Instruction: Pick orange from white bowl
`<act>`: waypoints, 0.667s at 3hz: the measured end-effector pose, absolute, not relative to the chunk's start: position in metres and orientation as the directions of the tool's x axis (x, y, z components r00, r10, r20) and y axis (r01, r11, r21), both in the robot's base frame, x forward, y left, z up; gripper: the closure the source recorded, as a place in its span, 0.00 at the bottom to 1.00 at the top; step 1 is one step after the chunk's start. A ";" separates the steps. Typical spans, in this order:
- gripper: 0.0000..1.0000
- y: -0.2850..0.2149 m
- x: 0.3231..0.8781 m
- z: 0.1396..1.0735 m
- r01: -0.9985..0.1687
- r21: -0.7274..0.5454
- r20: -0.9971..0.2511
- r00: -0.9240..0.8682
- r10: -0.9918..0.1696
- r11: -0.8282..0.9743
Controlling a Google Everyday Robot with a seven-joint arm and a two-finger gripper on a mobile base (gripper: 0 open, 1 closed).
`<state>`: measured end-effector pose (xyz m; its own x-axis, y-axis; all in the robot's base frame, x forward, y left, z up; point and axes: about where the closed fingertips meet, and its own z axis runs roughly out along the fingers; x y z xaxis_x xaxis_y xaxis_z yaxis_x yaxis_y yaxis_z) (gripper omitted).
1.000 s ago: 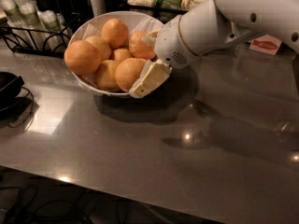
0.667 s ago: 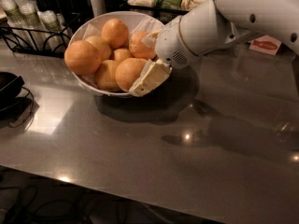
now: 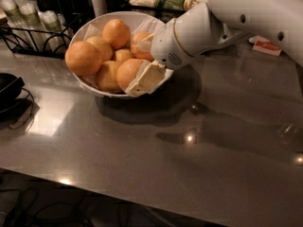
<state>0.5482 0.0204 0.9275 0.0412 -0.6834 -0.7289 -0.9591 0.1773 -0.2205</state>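
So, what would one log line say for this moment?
gripper: at rim of white bowl | orange: in bowl, beside gripper, not yet lifted

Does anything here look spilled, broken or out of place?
Nothing stands out. The oranges are all piled inside the white bowl, and none lies outside it on the table. The robot's claw is dipped in at the bowl's right edge, against the fruit.

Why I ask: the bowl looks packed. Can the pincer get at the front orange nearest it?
Probably yes. The pincer sits at the white bowl's near rim, right against the front orange, with nothing between them, though neighbouring oranges crowd its other side.
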 end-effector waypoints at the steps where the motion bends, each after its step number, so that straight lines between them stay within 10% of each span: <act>1: 0.20 0.027 0.550 0.916 -0.970 -0.183 -0.728 0.025 -0.686 0.159; 2: 0.19 0.031 0.551 0.908 -0.977 -0.158 -0.725 0.015 -0.688 0.144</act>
